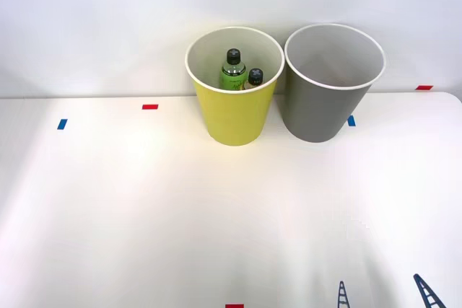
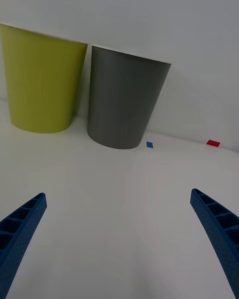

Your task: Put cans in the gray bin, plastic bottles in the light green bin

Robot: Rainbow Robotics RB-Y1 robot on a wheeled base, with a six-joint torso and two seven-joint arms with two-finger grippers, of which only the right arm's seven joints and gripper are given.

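A: Where are the plastic bottles (image 1: pixel 233 70)?
B: All 2 stand inside the light green bin (image 1: pixel 234 117), just left of the gray bin (image 1: pixel 321 110).
A: And the right gripper (image 1: pixel 385 292)?
B: Spread wide, holding nothing, low over the white table (image 1: pixel 144 214).

The light green bin (image 1: pixel 234 117) hides the lower halves of both plastic bottles (image 1: pixel 233 70); the right gripper (image 1: pixel 385 293) is cut off at five o'clock.

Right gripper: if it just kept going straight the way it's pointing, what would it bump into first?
Probably the gray bin, standing ahead of the open right gripper across bare table; depth is hard to judge.
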